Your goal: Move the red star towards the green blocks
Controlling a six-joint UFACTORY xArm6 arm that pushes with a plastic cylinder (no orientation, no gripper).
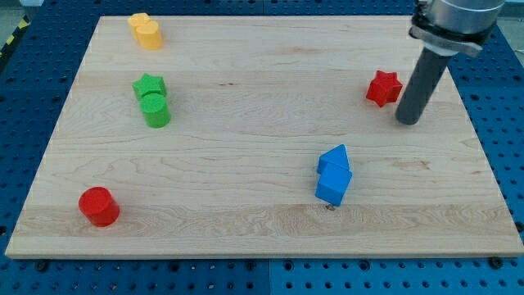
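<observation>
The red star point(383, 88) lies on the wooden board point(246, 164) at the view's upper right. My tip point(408, 121) stands just right of and slightly below the star, a small gap apart. The green star point(149, 85) and the green cylinder point(155, 111) sit touching each other at the view's left, far from the red star.
A yellow block point(146, 31) lies at the view's top left. A red cylinder point(99, 206) stands at the bottom left. Two blue blocks point(333, 174) sit together at the lower middle right. The board rests on a blue perforated table point(499, 123).
</observation>
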